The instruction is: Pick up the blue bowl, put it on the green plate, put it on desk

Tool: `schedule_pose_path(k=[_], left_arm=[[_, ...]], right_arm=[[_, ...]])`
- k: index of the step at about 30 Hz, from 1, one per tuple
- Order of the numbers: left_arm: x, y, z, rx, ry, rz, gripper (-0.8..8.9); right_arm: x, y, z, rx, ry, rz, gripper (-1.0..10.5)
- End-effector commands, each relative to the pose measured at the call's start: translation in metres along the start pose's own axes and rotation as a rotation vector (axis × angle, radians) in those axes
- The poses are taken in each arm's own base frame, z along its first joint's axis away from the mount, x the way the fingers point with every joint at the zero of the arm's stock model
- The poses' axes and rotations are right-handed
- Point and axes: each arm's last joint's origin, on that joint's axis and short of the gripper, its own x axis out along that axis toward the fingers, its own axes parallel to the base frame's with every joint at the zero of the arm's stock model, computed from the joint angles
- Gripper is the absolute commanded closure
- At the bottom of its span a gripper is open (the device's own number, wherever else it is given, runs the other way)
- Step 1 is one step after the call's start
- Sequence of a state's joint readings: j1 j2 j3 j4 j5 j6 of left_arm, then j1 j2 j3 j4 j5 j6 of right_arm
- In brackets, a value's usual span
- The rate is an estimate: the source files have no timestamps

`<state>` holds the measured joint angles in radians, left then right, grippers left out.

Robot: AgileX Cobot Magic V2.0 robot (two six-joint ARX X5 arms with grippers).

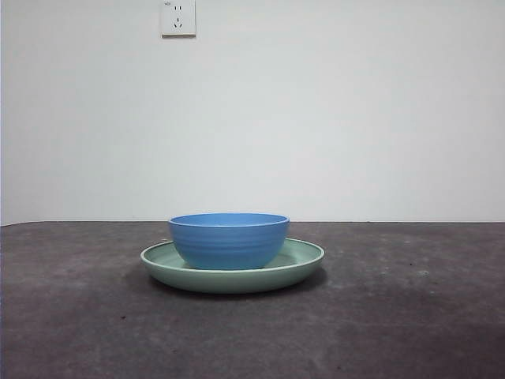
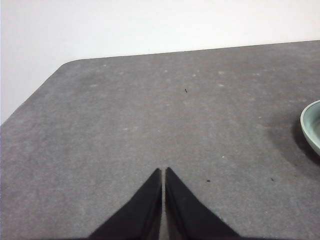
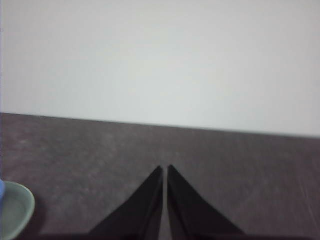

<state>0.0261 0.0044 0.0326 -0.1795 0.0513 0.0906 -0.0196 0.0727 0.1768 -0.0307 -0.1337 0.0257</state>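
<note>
Bench (image 1: 410,332): dark grey-brown and matte, faint pale scuffs and specks, running from the near edge back to the white wall.
Green plate (image 1: 304,257): sitting flat on the bench at the middle of the front view, wide and shallow, low rim all round, a soft shadow under its right side.
Blue bowl (image 1: 229,241): upright on the green plate, right at its centre, narrower than the plate, ridged outer wall facing us, and nothing is touching it.
Left gripper (image 2: 163,171): off to the side over bare bench, jaws pressed together tip to tip with nothing between them; the plate's rim (image 2: 311,125) just peeks in at the edge of its wrist view, well apart from the tips.
Right gripper (image 3: 164,169): also over bare bench, jaws closed to a thin slit and holding nothing; a slice of the plate (image 3: 17,210) with a sliver of blue shows at the corner of its wrist view, well clear of the tips.
Wall (image 1: 355,110): plain white, far side.
Outlet (image 1: 178,16): white, high on the wall, left of centre.
Arms: neither one shows in the front view.
</note>
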Motion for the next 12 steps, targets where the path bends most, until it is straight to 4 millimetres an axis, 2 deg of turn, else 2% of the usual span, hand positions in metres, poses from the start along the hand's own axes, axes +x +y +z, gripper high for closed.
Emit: schedule_pose_path(k=[1,7,12], left_arm=[[0.002,0.000,-0.008,-0.007,0.027,0.000,8.02],[0.002,0.000,-0.008,-0.007,0.027,0.000,8.03],[0.002,0.000,-0.007,-0.007,0.027,0.000,8.02]], right_arm=[[0.000,-0.002,-0.014,0.055,-0.007,-0.037,9.4],[0.002,-0.003,-0.042,0.078,0.040,-0.043,9.4],[0.003,-0.003,-0.053,0.091,0.106,-0.049,9.4]])
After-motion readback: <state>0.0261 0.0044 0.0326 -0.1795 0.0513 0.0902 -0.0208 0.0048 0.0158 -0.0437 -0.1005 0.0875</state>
